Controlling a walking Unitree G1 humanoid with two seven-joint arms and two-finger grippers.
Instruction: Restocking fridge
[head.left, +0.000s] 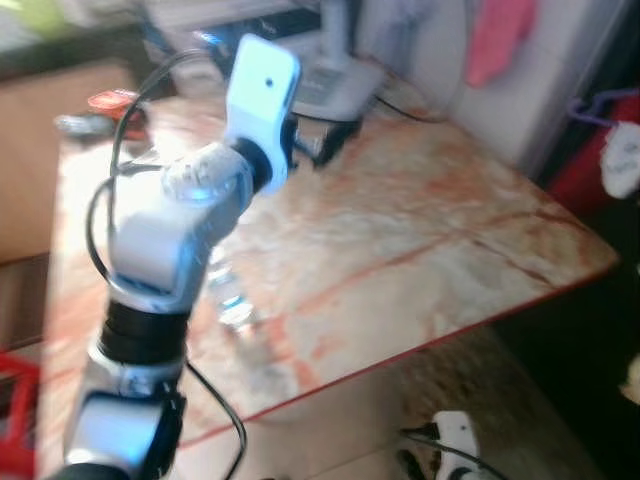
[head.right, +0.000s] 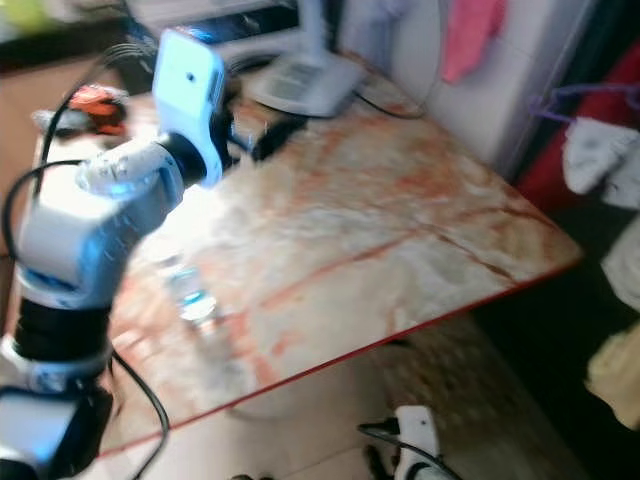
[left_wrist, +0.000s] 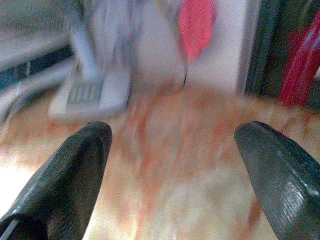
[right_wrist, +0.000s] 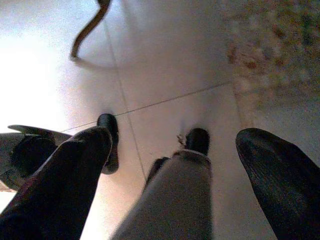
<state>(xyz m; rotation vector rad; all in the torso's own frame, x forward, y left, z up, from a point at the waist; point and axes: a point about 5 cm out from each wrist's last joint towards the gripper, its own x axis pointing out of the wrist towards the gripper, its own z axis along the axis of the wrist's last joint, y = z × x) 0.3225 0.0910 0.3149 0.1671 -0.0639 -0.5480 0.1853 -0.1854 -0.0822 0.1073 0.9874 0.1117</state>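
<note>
Left pincer (left_wrist: 172, 170): spread wide, empty, over bench (head.left: 420, 240).
Right pincer (right_wrist: 175, 175): spread, empty, above floor.
Bottle (head.left: 228, 295): on bench, ungrasped.
Progress: early, likely.

Silver left arm (head.left: 170, 250), black cable (head.left: 105, 200), black ribbed jaws.
</note>
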